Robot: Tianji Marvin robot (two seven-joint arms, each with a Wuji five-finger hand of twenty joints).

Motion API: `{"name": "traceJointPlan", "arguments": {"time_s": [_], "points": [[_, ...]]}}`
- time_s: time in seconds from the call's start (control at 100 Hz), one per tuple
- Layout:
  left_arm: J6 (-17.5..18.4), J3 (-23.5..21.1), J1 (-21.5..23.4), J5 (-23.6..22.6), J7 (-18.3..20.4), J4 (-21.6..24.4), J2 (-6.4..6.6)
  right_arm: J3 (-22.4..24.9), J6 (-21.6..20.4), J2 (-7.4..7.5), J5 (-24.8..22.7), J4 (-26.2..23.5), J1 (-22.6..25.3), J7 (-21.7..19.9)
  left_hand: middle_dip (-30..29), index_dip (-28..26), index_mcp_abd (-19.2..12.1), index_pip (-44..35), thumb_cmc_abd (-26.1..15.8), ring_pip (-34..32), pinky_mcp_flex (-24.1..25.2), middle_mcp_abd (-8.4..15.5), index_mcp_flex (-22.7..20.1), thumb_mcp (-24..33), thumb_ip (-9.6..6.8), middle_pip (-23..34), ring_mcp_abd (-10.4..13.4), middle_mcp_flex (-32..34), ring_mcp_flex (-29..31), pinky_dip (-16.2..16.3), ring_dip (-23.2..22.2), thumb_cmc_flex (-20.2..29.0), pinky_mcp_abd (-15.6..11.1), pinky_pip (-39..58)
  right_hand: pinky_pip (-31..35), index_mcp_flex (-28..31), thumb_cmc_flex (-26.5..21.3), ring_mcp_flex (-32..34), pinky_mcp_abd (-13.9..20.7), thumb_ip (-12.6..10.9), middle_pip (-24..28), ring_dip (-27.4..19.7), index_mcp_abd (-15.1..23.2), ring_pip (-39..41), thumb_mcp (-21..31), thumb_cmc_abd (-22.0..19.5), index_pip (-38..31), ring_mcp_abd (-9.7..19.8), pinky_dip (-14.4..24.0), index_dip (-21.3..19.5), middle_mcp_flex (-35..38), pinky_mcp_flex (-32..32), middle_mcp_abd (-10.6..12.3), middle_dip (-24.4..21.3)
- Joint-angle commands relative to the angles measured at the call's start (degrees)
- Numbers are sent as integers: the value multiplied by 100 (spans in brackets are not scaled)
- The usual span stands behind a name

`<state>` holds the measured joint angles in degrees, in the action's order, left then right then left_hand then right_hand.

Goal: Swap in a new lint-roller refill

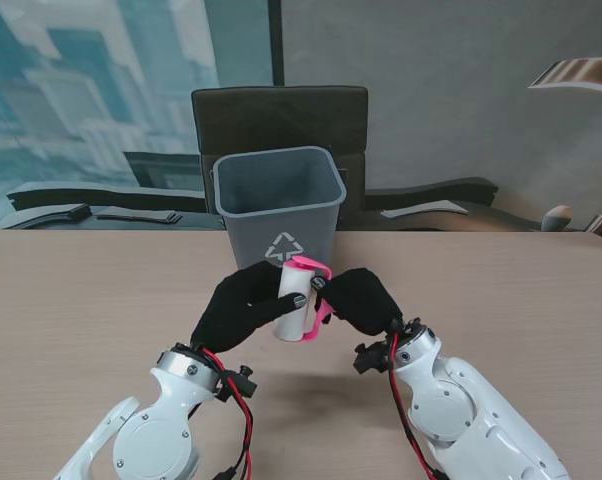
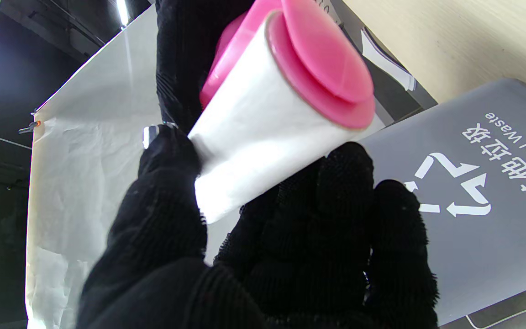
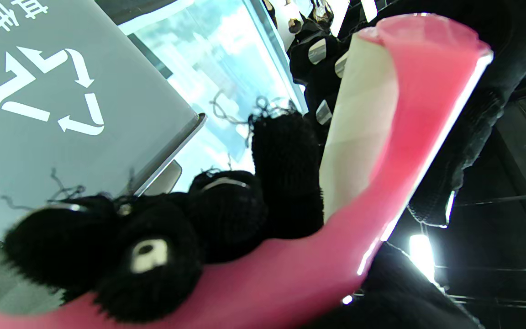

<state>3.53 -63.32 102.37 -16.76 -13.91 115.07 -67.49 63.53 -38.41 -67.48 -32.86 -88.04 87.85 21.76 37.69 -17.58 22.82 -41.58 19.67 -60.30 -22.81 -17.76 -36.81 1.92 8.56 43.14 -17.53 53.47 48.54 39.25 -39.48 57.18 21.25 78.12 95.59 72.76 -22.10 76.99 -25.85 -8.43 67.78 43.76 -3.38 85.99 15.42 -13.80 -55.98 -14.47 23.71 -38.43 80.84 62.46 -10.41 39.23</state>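
The left robot hand (image 1: 243,308) wraps its fingers around the white roll (image 1: 295,302). The right robot hand (image 1: 359,299) grips the pink handle (image 1: 323,296). They hold the lint roller above the worktop (image 1: 71,300), right by the gray bin (image 1: 278,204).

Shiny smooth pink plastic lint-roller handle (image 3: 395,151), soft white paper roll (image 2: 263,137), fuzzy black knitted cloth gloves (image 1: 243,308), dull grey plastic bin (image 1: 278,205), pale wood-look table (image 1: 81,300)
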Motion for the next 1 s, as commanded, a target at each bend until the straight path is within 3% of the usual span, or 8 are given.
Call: {"name": "traceJointPlan", "arguments": {"time_s": [0.0,0.62,0.92,0.99], "points": [[27,21,29,-18,85,-10,-10,-32,-10,-52,-1,-89,12,-52,190,-243,-1091,-677,-611,-226,42,515,-165,974,-627,414,-13,111,5,-41,-81,1665,-424,-13,-34,240,-41,-196,-63,-557,-59,26,-154,175,608,-412,70,834,-94,75,264,38,-330,-86],[27,-20,69,-76,-52,24,-36,-14,148,-87,-314,-103,51,364,172,-250,-1093,-684,-621,-210,47,515,-144,958,-627,414,-14,99,-15,-45,-74,1676,-434,-22,16,261,-72,-189,112,-652,66,37,-167,246,617,-275,-36,911,-128,35,269,87,-306,-84],[48,-41,87,-123,-94,36,-39,-11,140,-85,-337,-99,51,375,164,-250,-1097,-687,-627,-212,48,519,-145,951,-628,418,-9,97,-11,-46,-71,1670,-434,-23,10,247,-56,-188,134,-505,57,33,-147,238,452,-256,-6,936,-134,49,267,86,-275,-103],[46,-47,86,-129,-95,36,-39,-11,136,-81,-325,-98,51,349,163,-248,-1099,-684,-627,-215,48,519,-142,951,-629,420,-10,98,-7,-46,-72,1671,-434,-23,28,241,-83,-187,175,-331,31,27,-145,226,315,-253,63,941,-130,64,265,94,-265,-121]]}}
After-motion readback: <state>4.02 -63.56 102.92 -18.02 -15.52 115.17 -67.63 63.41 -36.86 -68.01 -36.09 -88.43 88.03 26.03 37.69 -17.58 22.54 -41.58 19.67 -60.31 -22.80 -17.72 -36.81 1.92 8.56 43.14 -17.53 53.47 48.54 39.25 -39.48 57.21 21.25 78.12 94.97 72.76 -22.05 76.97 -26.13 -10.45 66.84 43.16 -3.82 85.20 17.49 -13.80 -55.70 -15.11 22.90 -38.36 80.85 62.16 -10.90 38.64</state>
